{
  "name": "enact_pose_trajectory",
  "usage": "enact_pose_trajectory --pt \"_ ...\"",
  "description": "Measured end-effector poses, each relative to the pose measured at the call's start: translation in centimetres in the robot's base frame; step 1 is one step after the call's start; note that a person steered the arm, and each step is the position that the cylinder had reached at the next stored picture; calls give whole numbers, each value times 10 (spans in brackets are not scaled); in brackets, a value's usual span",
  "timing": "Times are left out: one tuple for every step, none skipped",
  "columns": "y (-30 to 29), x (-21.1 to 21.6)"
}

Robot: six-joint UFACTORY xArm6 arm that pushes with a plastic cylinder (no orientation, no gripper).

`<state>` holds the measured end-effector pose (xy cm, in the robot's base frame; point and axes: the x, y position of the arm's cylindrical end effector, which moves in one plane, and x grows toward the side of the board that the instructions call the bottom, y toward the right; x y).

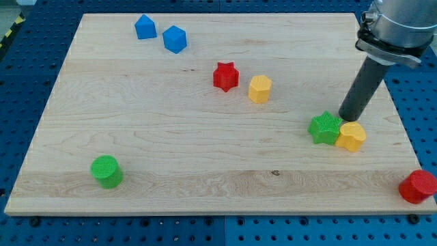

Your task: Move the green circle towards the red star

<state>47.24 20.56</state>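
Looking across the single camera view, the wooden worktop (205, 157) carries the green circle (106, 171) near its bottom-left corner, well apart from the red star (225, 76), which sits a little above the middle with a yellow hexagon-like block (259, 89) just beside it on the view's right. Two blue blocks (160, 33) lie near the top edge toward the left; their exact shapes are hard to make out. My tip (347, 119) rests far from the job, near the right edge, just above and seemingly touching a green star (326, 128) and a second yellow block (351, 137), which touch each other. A red cylinder-like block (417, 186) lies at the bottom-right corner, partly off the worktop's edge. The tool here is a plain rod, with nothing that opens or closes, and it has hold of nothing. The circle is untouched, so by my judgement the whole push remains to be done. The risks from here are several: leaving the right edge carelessly could drag the green star or its yellow neighbour across the worktop; meeting the circle off-centre could make the round block roll off the tip and drift toward the bottom edge; and a push carried too far could knock the red star into the yellow hexagon-like block.
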Motion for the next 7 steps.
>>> enact_pose_trajectory --pt "-1 20" --pt "-1 40" --pt "-1 39" --pt "-1 10" --pt "-14 -17" --pt "-55 -20" --pt "-100 -20"
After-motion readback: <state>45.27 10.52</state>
